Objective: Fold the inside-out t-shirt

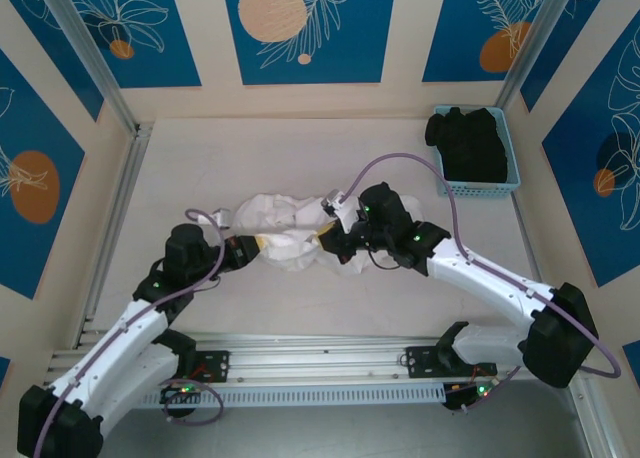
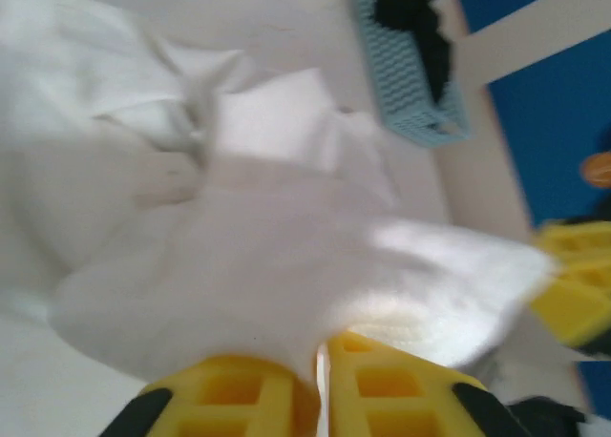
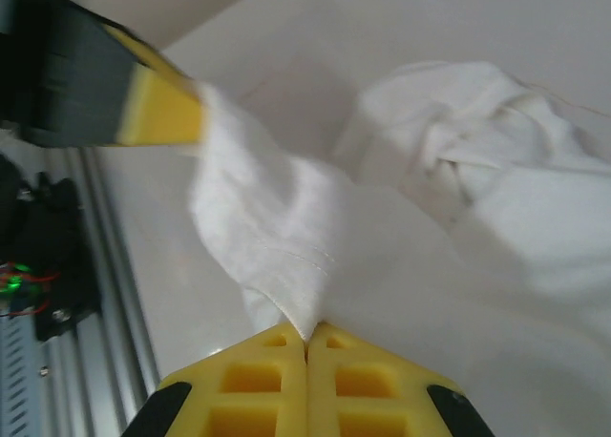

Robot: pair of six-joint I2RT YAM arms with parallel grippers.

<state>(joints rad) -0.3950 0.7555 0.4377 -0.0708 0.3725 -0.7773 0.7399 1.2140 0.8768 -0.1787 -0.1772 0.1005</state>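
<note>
The inside-out t-shirt (image 1: 285, 218) lies crumpled in a white heap at the middle of the table. My left gripper (image 1: 258, 244) meets its near-left edge and my right gripper (image 1: 328, 236) its middle part, a short stretch of cloth between them. In the left wrist view the yellow fingers (image 2: 229, 394) stand a sliver apart, and a fold of the t-shirt (image 2: 267, 256) runs down into the slit at the left gripper (image 2: 323, 346). The right gripper (image 3: 306, 330) is shut on a hemmed corner of the t-shirt (image 3: 382, 256).
A light blue basket (image 1: 478, 186) holding a black garment (image 1: 470, 138) stands at the back right; the left wrist view also catches this basket (image 2: 410, 93). A metal rail (image 1: 320, 353) runs along the near edge. Bare tabletop lies at the back and left.
</note>
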